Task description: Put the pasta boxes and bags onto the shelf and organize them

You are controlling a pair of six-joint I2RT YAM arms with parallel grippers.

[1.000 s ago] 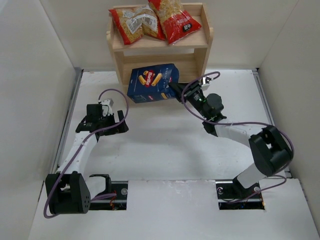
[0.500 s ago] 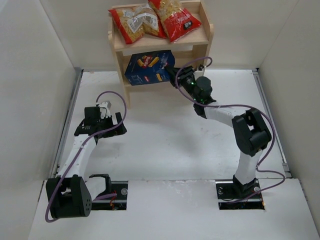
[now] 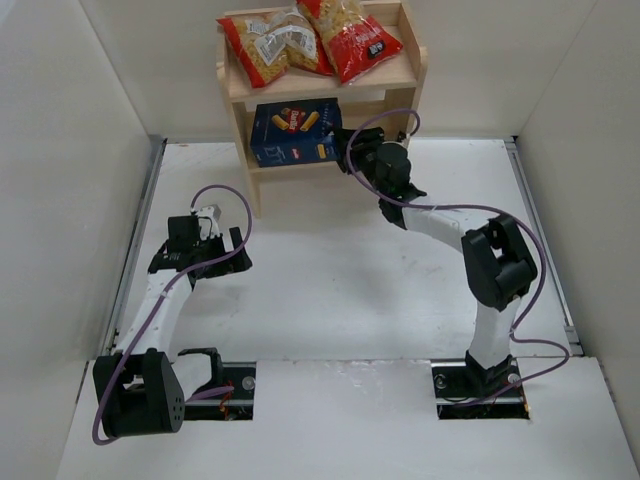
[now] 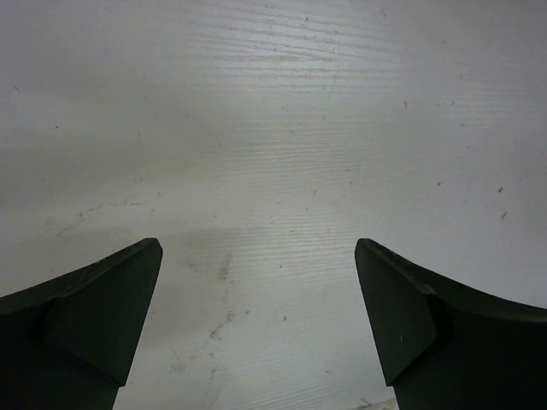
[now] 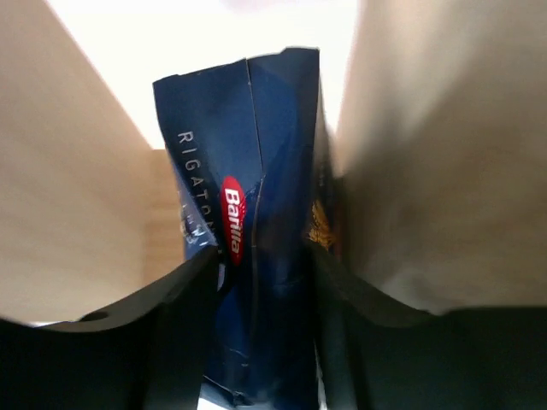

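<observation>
The dark blue pasta box (image 3: 295, 133) lies flat on the lower tier of the wooden shelf (image 3: 404, 108). My right gripper (image 3: 347, 151) reaches in at its right end. In the right wrist view the box's (image 5: 265, 196) narrow creased end sits between the two fingers of that gripper (image 5: 265, 256), close to both; contact is unclear. Two red bags lie on the top tier, one with a white label (image 3: 268, 45) and one to its right (image 3: 352, 38). My left gripper (image 3: 245, 250) hovers open over the bare table at the left, nothing between its fingers (image 4: 258, 248).
Shelf wood (image 5: 68, 171) fills both sides of the right wrist view, hemming in the fingers. White walls (image 3: 70, 150) enclose the table (image 3: 330, 280) on the left, back and right. The shelf stands against the back wall.
My right arm has carried the box forward from the table in front of the shelf into the lower tier and laid it flat. The left arm has barely moved.
</observation>
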